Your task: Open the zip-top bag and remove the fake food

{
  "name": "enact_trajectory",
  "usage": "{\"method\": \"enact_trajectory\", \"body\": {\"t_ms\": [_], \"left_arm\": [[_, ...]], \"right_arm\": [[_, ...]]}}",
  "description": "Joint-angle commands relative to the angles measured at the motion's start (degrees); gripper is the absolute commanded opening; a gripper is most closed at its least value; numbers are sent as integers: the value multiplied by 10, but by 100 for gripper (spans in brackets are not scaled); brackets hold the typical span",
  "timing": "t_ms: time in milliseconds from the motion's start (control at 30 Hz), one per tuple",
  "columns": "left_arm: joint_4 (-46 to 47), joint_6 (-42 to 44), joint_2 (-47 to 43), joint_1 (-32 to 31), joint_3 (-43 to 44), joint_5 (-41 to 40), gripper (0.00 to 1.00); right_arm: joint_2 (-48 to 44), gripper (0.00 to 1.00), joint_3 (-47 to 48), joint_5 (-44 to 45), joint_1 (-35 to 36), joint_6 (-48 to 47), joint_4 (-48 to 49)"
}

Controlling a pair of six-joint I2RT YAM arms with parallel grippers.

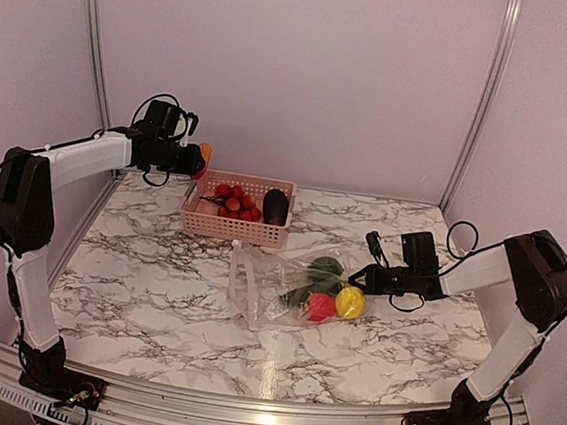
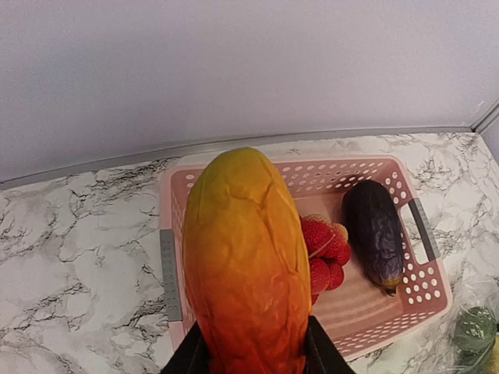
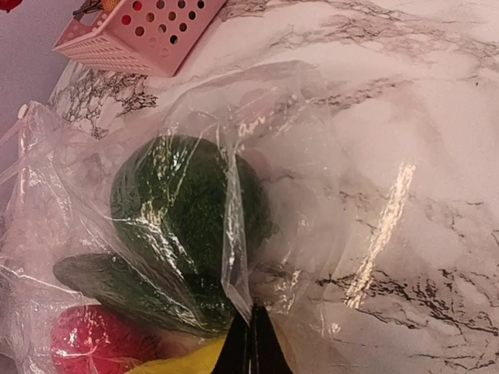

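the right gripper (image 1: 361,277) pinches the thin, slippery bag (image 1: 255,295), likely best held by its stiffer zip edge, while the left gripper (image 1: 198,161) clamps an orange fruit (image 2: 243,257).

Toward the back of the grey-veined marble table (image 1: 144,300), a pink perforated basket (image 1: 233,231): stands upright, long side roughly parallel to the rear edge, near the pale back wall (image 1: 297,73) but apart from it. Carries a grey handle strip (image 2: 169,274) at each short end. Behind, two aluminium posts (image 1: 94,44) rising at the wall corners. Along the near edge, a ribbed metal rail (image 1: 244,415). Bright glare streak on the marble close to that rail.
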Motion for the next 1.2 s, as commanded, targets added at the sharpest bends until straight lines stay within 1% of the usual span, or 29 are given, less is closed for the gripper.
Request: {"method": "enact_trajectory", "body": {"t_ms": [0, 167, 433, 467, 600, 667, 733, 967, 1000, 1167], "left_arm": [[-95, 63, 68, 8, 71, -53, 25], [-101, 80, 115, 12, 101, -80, 27], [-111, 111, 180, 14, 152, -71, 32], [-114, 111, 186, 14, 160, -71, 35], [-135, 111, 198, 14, 184, -69, 55], [-136, 109, 191, 14, 182, -70, 63], [-135, 105, 178, 14, 175, -68, 68], [-93, 100, 98, 14, 98, -41, 75], [-86, 85, 88, 14, 86, -34, 76], [-50, 75, 58, 14, 43, 34, 77]], "right_arm": [[16, 0, 11, -2, -4, -1, 8], [22, 0, 13, -6, -4, 1, 12], [22, 0, 13, -6, -4, 1, 10], [22, 0, 13, -6, -4, 1, 10], [20, 0, 14, -7, -5, 1, 8], [18, 0, 14, -8, -4, 0, 6], [17, 0, 14, -9, -4, 0, 6], [8, 0, 10, -19, -4, 3, 7], [5, 0, 10, -19, -4, 3, 6], [-4, 0, 6, -19, -4, 2, 2]]}}
